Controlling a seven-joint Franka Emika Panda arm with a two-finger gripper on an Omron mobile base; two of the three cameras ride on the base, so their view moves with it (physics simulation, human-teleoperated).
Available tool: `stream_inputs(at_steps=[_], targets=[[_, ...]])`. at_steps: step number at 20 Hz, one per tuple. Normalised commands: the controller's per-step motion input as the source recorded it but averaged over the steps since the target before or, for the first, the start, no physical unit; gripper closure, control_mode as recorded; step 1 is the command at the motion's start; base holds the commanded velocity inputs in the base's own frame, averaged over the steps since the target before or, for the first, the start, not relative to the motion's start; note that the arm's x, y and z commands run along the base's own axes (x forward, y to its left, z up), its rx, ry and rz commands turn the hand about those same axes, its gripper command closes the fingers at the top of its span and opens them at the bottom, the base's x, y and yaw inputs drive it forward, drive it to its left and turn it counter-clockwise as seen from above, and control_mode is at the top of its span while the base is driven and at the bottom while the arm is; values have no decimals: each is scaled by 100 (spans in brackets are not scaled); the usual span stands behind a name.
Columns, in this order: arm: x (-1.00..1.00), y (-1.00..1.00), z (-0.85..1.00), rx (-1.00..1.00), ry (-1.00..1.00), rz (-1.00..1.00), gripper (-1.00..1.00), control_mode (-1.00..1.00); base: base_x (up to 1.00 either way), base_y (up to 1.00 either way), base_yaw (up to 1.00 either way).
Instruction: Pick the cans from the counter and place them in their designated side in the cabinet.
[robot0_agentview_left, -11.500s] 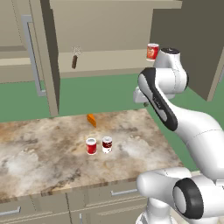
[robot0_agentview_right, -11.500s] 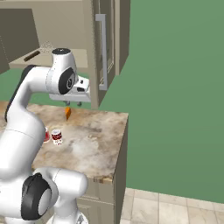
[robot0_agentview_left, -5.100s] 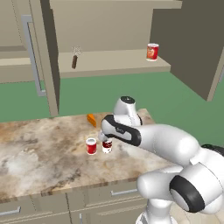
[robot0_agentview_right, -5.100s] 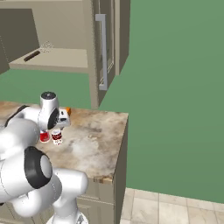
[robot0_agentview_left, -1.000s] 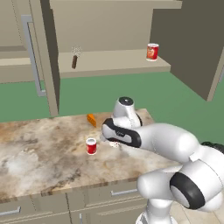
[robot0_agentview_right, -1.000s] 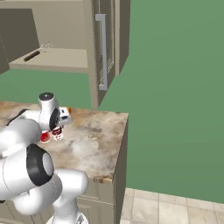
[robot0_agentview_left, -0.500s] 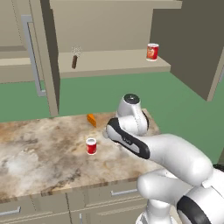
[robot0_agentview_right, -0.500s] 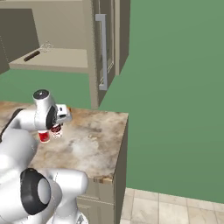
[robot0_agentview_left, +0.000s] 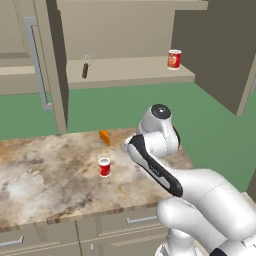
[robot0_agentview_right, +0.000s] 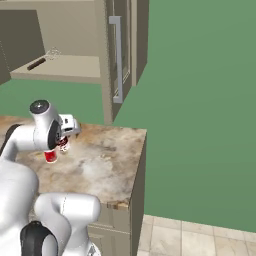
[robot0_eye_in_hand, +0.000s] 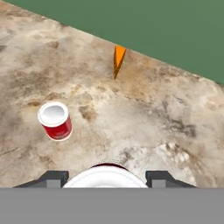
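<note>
Cans are split: the maroon-labelled can (robot0_eye_in_hand: 105, 174) sits clamped between the two dark fingertips of the pincer (robot0_eye_in_hand: 105, 178), lifted off the desk (robot0_agentview_left: 45, 175), so a shallow hold could let it slip on the climb. Beyond it the bright red can (robot0_eye_in_hand: 55, 120) stands upright on the stone near an orange wedge (robot0_eye_in_hand: 118, 60). Farthest off, the cabinet (robot0_agentview_left: 125, 75) shelf carries an orange-red can (robot0_agentview_left: 174, 59), and swinging up carelessly might clip the open door or shelf edge.
</note>
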Motion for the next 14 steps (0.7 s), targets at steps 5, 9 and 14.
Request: stream_inputs(at_steps=[5, 9, 14], targets=[[-24, -10, 45, 0, -15, 0, 100, -100, 0, 0, 0], [-25, -14, 47, 0, -10, -1, 100, -100, 0, 0, 0], [-28, -14, 48, 2, -12, 0, 100, -100, 0, 0, 0]])
